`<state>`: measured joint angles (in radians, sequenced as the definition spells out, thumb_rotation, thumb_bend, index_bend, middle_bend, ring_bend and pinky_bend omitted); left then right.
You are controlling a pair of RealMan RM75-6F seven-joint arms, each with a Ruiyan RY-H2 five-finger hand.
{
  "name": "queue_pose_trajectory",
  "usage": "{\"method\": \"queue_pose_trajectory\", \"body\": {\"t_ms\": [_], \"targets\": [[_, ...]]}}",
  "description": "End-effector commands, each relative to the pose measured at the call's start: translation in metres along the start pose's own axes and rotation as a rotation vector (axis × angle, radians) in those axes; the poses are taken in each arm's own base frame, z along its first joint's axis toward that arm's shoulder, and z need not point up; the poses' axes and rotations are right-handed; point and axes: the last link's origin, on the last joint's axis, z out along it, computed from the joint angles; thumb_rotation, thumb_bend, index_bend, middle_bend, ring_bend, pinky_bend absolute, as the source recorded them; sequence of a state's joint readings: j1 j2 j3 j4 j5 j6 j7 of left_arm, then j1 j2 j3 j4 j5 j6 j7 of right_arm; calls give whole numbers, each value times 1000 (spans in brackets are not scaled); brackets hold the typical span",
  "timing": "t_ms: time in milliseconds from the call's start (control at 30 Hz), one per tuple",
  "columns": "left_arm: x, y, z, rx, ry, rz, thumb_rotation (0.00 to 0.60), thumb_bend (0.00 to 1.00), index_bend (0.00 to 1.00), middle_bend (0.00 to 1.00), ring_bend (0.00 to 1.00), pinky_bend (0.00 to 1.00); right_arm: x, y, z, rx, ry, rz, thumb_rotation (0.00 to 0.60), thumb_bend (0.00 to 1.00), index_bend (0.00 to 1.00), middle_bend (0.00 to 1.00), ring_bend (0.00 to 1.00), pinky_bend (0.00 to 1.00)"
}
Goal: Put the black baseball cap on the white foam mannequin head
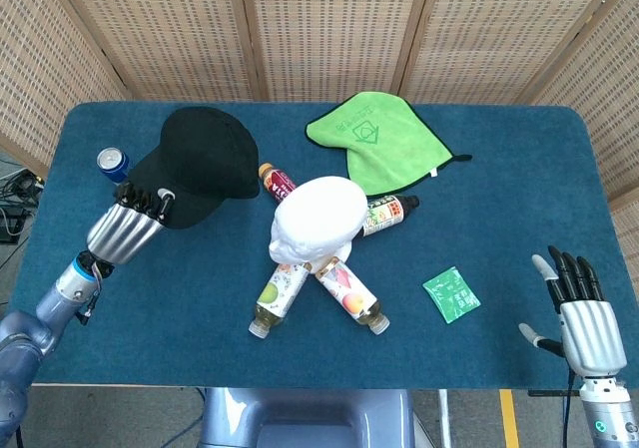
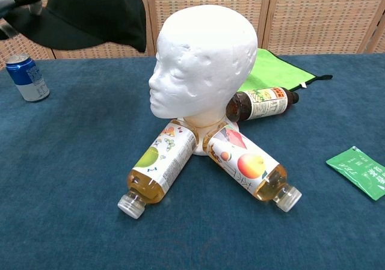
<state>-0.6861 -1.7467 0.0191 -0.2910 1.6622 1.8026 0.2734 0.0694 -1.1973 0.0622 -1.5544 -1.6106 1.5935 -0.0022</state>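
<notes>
My left hand grips the black baseball cap by its brim and holds it in the air, left of the white foam mannequin head. In the chest view the black baseball cap hangs at the top left, higher than the table and level with the crown of the mannequin head, which faces left. Only the edge of the left hand shows there. My right hand is held open above the front right edge of the table, fingers straight, holding nothing.
Four drink bottles lie around the head's base: one at the front left, one at the front right, two behind. A blue can stands at the left. A green cloth lies at the back, a green packet at the right.
</notes>
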Motion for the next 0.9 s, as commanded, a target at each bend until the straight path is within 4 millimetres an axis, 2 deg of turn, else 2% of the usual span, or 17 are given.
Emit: {"method": "queue_pose_trajectory", "body": {"t_ms": [33,233,533,700,900], "targets": [[4,-12,10,33,40,8,600,603,817,922,848,695,0,0,0,1,2,2,600,79,142,0,0,0],[17,-24,42,98,131,-18,600,602,818,922,848,695,3,1,0,0,17,11,600,79,142,0,0,0],[56,-15,95,113,240,-58,600,603,818,922,848,695,6,6,1,-12,23,24,600,79,144,0,0,0],[79,-1,111,118,251,-106,600,601,818,922,848,695,8,8,1,-18,30,33,600,79,144,0,0,0],[97,18,114,98,248,-135,600,601,818,922,848,695,11,11,2,-27,37,45,600,79,144,0,0,0]]}}
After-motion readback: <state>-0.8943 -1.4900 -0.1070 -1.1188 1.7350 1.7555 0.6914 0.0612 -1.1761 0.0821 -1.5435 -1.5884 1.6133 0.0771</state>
